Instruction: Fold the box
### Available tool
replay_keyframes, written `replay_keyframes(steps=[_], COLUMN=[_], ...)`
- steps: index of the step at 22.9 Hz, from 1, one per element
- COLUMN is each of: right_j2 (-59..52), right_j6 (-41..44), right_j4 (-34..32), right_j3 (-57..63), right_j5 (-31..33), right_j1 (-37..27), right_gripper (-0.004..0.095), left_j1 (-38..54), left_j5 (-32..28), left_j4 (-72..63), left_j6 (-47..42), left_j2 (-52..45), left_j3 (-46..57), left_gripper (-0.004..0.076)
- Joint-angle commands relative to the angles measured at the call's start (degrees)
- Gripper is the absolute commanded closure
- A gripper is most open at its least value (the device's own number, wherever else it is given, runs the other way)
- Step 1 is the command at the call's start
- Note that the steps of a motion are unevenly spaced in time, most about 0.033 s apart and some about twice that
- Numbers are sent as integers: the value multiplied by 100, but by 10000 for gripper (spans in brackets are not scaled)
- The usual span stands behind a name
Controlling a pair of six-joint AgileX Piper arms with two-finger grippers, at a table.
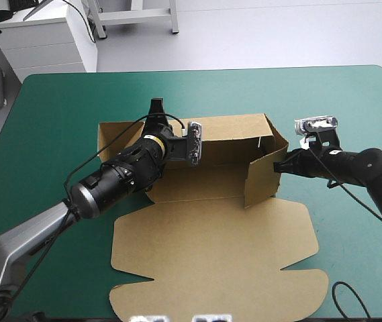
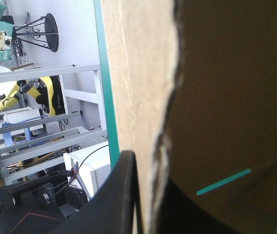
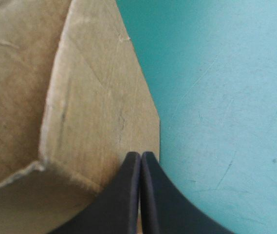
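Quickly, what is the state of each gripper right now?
Left gripper: shut on the box.
Right gripper: shut, tips at the box's side wall.

Bright in the high view, lit softly from overhead. Leaves the cover (image 1: 56, 134) around the box (image 1: 204, 201) matte, darker on the left and paler on the right. Lays deep brown shade inside the box, darkest under its upper panel. Keeps the box's flat front part plainly lit. Splits hard in the left wrist view: one board face lit pale, the face beside it sunk in deep brown shadow, with a thin lit strip of cover showing through the dark. Falls flat and strong in the right wrist view over cover beside the box; dims on the flap beside the right gripper (image 3: 140, 155), with faint sheen along its black edges.
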Motion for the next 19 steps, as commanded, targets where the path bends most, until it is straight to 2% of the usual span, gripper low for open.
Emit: replay_keyframes(steps=[1,3,6,9,10,14,19], right_j2=[-181,-191,-334,-566,-579,-534,-469], right_j6=[-767,-1163,-1595,-1807,-1850,-2014,-2251], right_j4=[790,909,909,894,905,927,1137], right_j3=[72,131,131,131,131,140,140], right_j5=[-274,-122,264,349,358,633,630], right_j1=[13,13,13,13,13,13,13], right_gripper=[921,907,695,429,397,384,362], left_j1=[3,3,3,3,3,3,3], left_j5=[527,599,661,687,699,759,722], left_j4=[-267,-279,-279,-279,-279,-279,-336], left_j6=[-93,-93,-93,-93,-93,-93,-93], left_j2=[-112,-112,-112,-112,-112,-112,-112], left_j3=[-16,-16,-16,-16,-16,-16,-16], left_gripper=[731,731,731,731,731,731,731])
